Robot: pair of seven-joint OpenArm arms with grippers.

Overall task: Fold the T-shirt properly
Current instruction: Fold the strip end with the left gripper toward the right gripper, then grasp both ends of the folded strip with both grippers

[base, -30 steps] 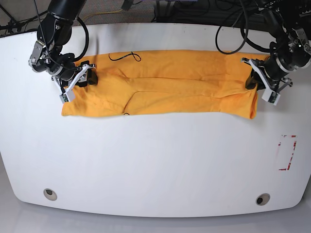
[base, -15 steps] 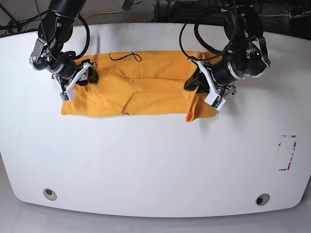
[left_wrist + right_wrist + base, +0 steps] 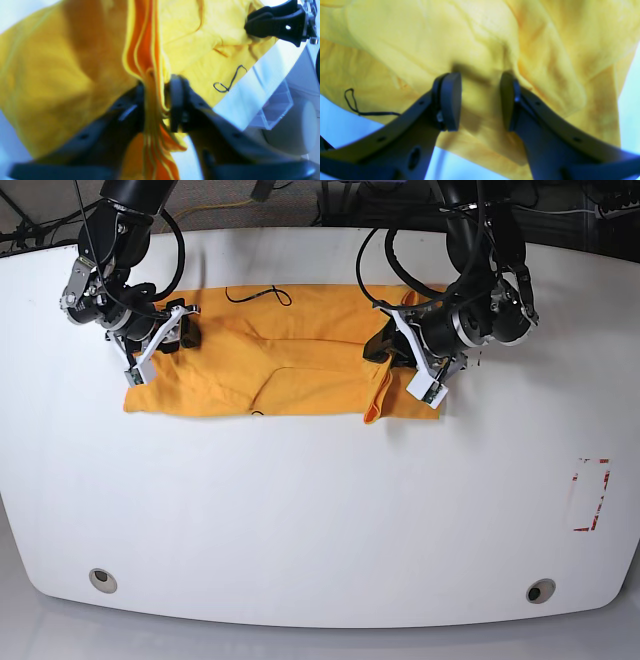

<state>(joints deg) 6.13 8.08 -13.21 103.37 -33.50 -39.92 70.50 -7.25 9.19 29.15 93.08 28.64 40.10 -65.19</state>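
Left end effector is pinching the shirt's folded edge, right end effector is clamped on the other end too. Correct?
Not quite. The left end effector does pinch the T-shirt by its folded edge, but the right end effector is not clamped: the right wrist view shows its jaws apart with flat cloth lying between them, nothing gripped.

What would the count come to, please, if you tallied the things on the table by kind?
T-shirt: 1
Black thread loop: 1
Round table holes: 2
Red-and-white marking: 1
Robot grippers, left gripper and right gripper: 2
Total: 7
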